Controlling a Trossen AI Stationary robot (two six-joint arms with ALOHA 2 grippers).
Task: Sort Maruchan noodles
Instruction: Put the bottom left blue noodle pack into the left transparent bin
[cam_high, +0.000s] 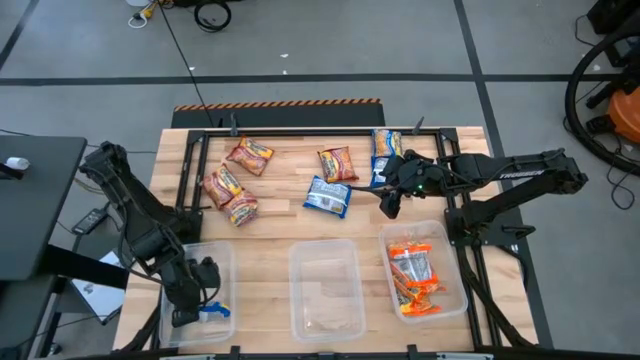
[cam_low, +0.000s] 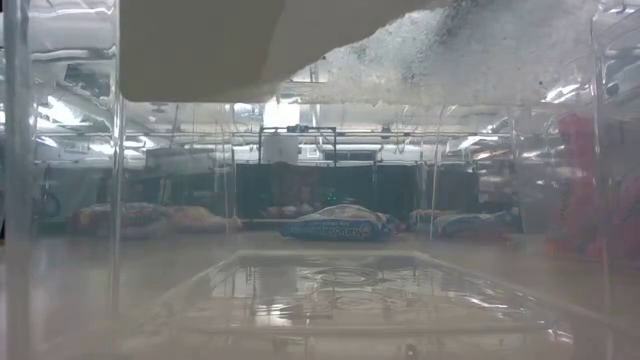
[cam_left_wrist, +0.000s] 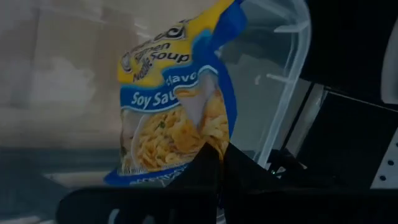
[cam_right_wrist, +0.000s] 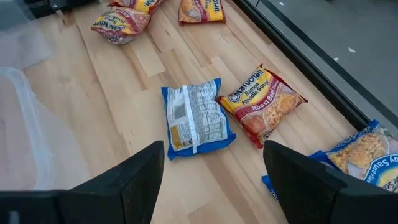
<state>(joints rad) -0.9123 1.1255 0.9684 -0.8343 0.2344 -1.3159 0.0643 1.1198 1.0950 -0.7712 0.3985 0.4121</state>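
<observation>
My left gripper (cam_high: 192, 305) is above the left clear bin (cam_high: 222, 262), shut on a blue-and-yellow soy sauce packet (cam_left_wrist: 177, 112), which shows as a blue patch (cam_high: 215, 312). My right gripper (cam_right_wrist: 214, 168) hovers open above the far right of the table (cam_high: 392, 203). Below it lie a face-down blue packet (cam_right_wrist: 196, 118) and a dark red roast beef packet (cam_right_wrist: 264, 102), both flat on the wood. More dark red packets (cam_high: 232, 185) and blue ones (cam_high: 384, 155) lie along the far side. My left gripper pinches the soy sauce packet between its two fingers at one end edge (cam_left_wrist: 208, 152). The rest of the packet stretches away from the fingertips. Whether it rests on the bin floor I cannot tell.
Three clear bins stand along the near edge: the left one, a middle one (cam_high: 325, 290) and a right one (cam_high: 455, 285) with several orange packets (cam_high: 412, 275). A black frame rail (cam_high: 300, 130) runs along the far edge. Bare wood lies between bins and packets.
</observation>
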